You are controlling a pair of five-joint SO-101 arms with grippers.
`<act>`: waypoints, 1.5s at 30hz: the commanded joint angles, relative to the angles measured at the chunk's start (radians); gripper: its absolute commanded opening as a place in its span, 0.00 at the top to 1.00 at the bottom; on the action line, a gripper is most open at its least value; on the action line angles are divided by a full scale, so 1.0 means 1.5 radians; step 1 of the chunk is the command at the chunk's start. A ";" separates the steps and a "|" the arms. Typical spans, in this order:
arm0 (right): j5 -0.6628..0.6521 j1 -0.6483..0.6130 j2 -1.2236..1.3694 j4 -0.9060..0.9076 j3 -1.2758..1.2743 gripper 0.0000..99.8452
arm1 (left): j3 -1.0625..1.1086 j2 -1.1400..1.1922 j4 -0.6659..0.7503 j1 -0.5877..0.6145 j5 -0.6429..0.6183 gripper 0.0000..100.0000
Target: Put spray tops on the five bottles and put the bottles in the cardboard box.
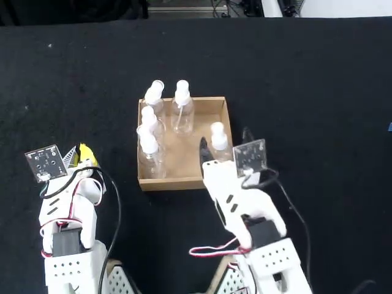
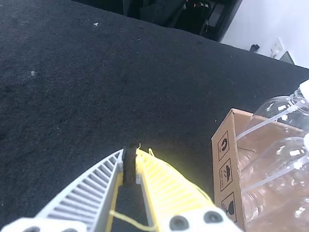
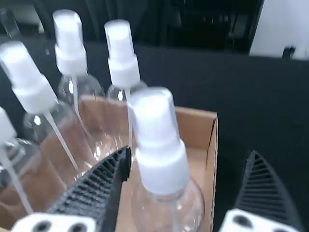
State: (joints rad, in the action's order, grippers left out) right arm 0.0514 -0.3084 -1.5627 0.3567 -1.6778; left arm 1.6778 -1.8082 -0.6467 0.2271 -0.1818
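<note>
Right claw (image 3: 189,155): black fingers spread wide, one on each side of a capped bottle (image 3: 161,169) that stands upright in the cardboard box (image 1: 184,182) near its right wall. There is a clear gap to one finger. The other finger's tip overlaps the bottle's outline, so contact cannot be judged. The bottle's base is cut off at the frame edge. From above, the right arm covers the box's near right corner and the lower part of this bottle. Four other bottles (image 1: 150,144), all with white spray tops, stand grouped along the box's left side and far wall. Their clear bodies overlap and are hard to separate. Bare cardboard floor shows between the group and the fifth bottle. Left claw (image 2: 130,153): grey and yellow fingers pressed together, holding nothing, low over the black tabletop (image 1: 318,92), left of the box and apart from it. Three bottles are cut off at the edge of the left wrist view. The box's outer side wall bears small dark printed symbols (image 2: 226,166), with no legible words. The tabletop extends widely on all sides of the box.
</note>
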 commanded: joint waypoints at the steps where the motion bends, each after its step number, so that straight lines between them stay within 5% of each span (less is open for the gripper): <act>1: 0.006 -0.004 -0.141 0.092 0.024 0.67 | 0.015 -0.013 -0.003 0.007 0.005 0.97; 17: 0.005 0.038 -0.204 0.222 0.251 0.68 | 0.015 -0.013 -0.004 0.007 0.005 0.97; 24: 0.000 0.232 -0.204 0.367 0.292 1.00 | 0.014 -0.013 -0.031 0.023 0.005 0.97; 31: -0.004 0.429 -0.205 0.418 0.132 0.98 | -0.016 -0.013 -0.110 0.018 0.005 0.97; 36: -0.040 0.484 -0.205 0.452 0.028 0.99 | -0.084 -0.013 -0.276 -0.048 0.135 0.97; 43: -0.042 0.581 -0.204 0.506 -0.004 0.99 | 0.016 -0.011 -0.113 -0.098 0.230 0.97; 45: -0.042 0.604 -0.204 0.579 -0.004 0.99 | 0.015 -0.010 -0.137 -0.079 0.247 0.97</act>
State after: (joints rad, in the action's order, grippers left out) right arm -0.0008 0.5370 -1.7975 1.1086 -1.6855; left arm 1.6701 -1.8220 -0.8953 0.1013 0.1373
